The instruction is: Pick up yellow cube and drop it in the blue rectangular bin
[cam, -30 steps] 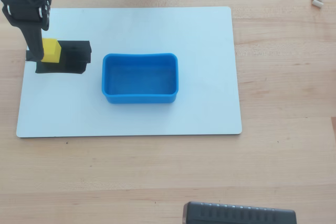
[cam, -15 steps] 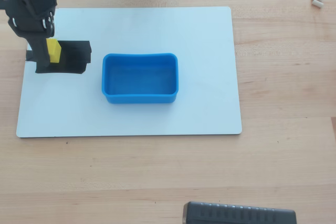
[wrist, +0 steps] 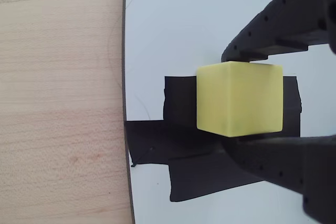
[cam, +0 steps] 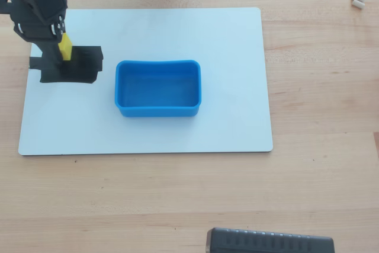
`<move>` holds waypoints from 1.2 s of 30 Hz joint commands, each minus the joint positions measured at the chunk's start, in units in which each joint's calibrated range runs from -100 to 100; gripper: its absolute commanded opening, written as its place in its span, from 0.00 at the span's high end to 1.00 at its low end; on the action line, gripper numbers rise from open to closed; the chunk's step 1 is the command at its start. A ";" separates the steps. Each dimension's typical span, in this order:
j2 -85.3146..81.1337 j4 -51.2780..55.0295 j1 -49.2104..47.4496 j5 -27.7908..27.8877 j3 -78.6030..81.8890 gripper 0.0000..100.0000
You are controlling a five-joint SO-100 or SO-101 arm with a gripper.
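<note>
Pale wooden desk [cam: 320, 176] fills both views, and a white board [cam: 237, 122] lies flat on it, nearer the far left corner than the right. At the near edge of the desk sits a dark ribbed object [cam: 269, 242], partly cut off in the overhead view.

Farther in, the bin [cam: 158, 108] rests mid-board, a bright blue tray with rounded corners and bowed walls, nothing inside it. Toward the far left corner of the desk, the pincer [cam: 63, 48] is clamped on the cube [cam: 64, 46], above a patch of black tape [cam: 83, 66] stuck near the board's left edge. Cube and bin are well apart.

In the wrist view the cube [wrist: 239, 98] is plain pale yellow with sharp edges, squeezed between the two black fingers [wrist: 273, 24], one against each of two opposite side faces. Only this view shows the tape [wrist: 178, 150] as overlapping strips. Small white bits [cam: 357, 1] near the far right corner appear only from overhead.
</note>
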 commanded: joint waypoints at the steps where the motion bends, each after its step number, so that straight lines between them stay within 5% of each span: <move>1: -2.29 3.32 -1.57 -2.10 -7.22 0.83; 20: -18.83 18.18 -22.15 -15.19 -9.58 0.84; 36: -30.26 3.07 -35.79 -19.39 11.51 0.84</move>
